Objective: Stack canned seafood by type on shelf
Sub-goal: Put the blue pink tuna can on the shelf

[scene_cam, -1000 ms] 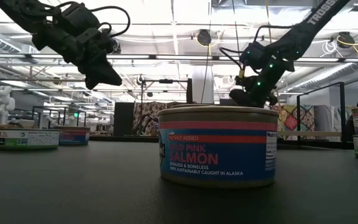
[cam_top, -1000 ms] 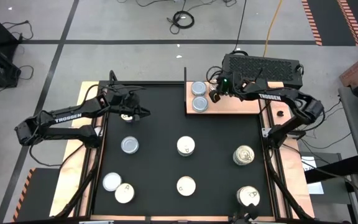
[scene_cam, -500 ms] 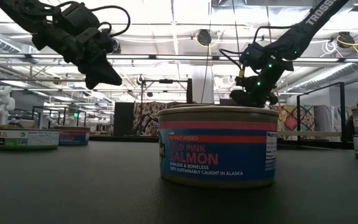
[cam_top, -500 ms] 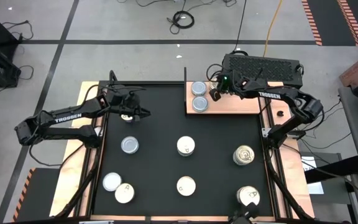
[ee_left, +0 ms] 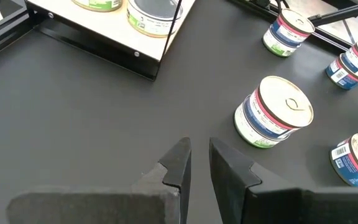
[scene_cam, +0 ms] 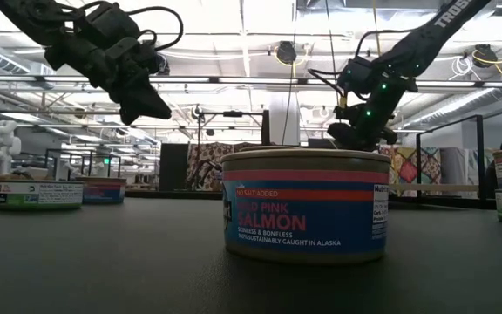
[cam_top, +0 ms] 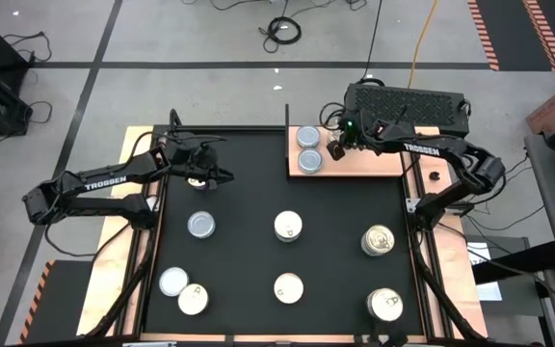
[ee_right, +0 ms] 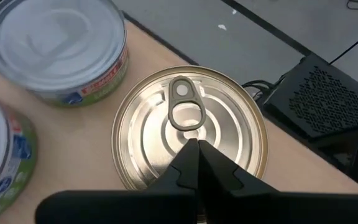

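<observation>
The shelf (cam_top: pixel 364 164) is a light wood board at the mat's far right. Two silvery-topped cans (cam_top: pixel 308 138) (cam_top: pixel 308 161) stand on its left end. Beside them in the right wrist view stands a gold pull-tab can (ee_right: pixel 185 124). My right gripper (ee_right: pixel 197 148) hovers shut over that can's lid, and in the low view it (scene_cam: pixel 356 139) stands above shelf level. My left gripper (ee_left: pixel 199 158) is raised over the bare mat at far left (cam_top: pixel 210 175), its fingers drawn almost together and holding nothing. Several more cans (cam_top: pixel 288 226) (cam_top: pixel 200 225) (cam_top: pixel 379 240) stand scattered on the mat.
A black mat (cam_top: pixel 249 260) covers the table's middle. A black perforated box (cam_top: pixel 408 106) sits just behind the shelf, and a thin black post (cam_top: pixel 287 116) stands at the shelf's left edge. A pink salmon can (scene_cam: pixel 306 205) stands close before the low camera.
My right gripper has risen a little over the shelf and drifted slightly toward the table's right edge, staying shut.
</observation>
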Available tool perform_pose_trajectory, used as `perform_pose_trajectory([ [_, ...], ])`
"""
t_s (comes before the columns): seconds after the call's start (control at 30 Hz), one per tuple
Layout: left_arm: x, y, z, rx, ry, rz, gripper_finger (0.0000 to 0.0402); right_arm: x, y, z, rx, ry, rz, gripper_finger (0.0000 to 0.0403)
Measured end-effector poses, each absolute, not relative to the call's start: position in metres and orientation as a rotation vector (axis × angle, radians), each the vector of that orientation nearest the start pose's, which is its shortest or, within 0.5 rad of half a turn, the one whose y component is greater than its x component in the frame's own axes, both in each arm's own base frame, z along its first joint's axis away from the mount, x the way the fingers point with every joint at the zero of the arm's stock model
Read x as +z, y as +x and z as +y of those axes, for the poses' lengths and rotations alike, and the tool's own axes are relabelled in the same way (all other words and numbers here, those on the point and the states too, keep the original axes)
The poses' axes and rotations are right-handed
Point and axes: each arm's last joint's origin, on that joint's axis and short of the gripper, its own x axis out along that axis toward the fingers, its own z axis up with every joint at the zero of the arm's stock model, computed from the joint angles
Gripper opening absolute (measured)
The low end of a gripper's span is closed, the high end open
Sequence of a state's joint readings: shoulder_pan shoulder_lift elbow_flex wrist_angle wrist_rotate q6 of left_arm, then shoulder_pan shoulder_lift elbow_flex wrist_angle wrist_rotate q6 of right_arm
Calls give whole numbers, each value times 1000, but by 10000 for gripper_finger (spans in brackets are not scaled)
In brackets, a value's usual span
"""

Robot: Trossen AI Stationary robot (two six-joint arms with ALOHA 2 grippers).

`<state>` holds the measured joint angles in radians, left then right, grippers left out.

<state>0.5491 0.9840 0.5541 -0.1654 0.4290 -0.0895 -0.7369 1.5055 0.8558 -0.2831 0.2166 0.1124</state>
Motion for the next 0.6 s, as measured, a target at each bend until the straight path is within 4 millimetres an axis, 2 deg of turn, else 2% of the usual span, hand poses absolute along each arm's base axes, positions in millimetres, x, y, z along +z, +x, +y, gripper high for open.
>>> perform_pose_trajectory([
  [0.37,223,176,94,141,-373,525,58,196,213,-191,-942,309,892,0],
  [0.6,222,176,94,143,-380,528,58,210,211,-184,-919,269,845,0],
])
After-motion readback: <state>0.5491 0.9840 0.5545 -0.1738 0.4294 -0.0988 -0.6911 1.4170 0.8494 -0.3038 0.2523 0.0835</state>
